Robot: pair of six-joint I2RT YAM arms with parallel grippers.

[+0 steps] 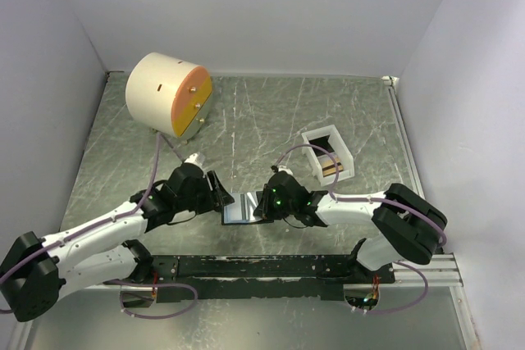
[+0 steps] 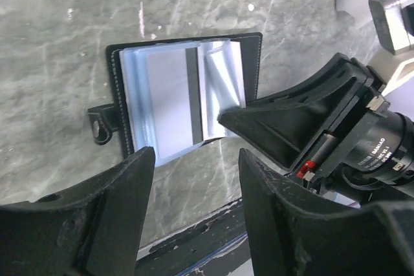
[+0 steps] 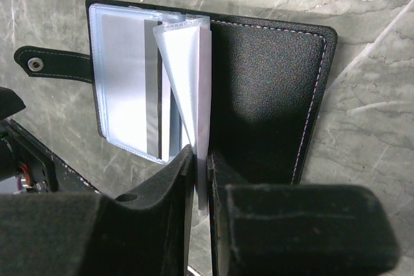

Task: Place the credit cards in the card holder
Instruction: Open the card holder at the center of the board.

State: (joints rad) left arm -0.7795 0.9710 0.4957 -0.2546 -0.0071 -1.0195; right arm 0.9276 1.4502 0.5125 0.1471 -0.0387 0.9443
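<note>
The card holder [image 1: 238,209] lies open and flat on the grey worktop [image 1: 271,112], near its front edge, right between the two arms. From above, the left end effector [image 1: 223,194] sits just beside the holder's left edge and the right end effector [image 1: 264,202] reaches onto its right part. Further back on the right stands a white tray [image 1: 314,138] with the credit cards [image 1: 332,170] on edge inside it, well apart from the holder. A cream cylinder [image 1: 156,88] with an orange face sits in the far left corner.

From the left wrist, the left end effector [image 2: 197,156] has its fingers [image 2: 123,205] spread apart with nothing between them, hovering at the near edge of the card holder [image 2: 123,53]. The clear sleeves [image 2: 162,95] fan up from the black cover, a dark stripe showing through one. A strap [image 2: 100,124] sticks out on the left. The right end effector [image 2: 223,117] comes in from the right onto the sleeves.

From the right wrist, the right end effector [image 3: 199,156] is clamped on a raised leaf of the clear sleeves [image 3: 187,75], lifting it off the stack. The black inner cover of the card holder [image 3: 265,95] lies bare to the right, and the strap [image 3: 55,66] with its snap to the left.
</note>
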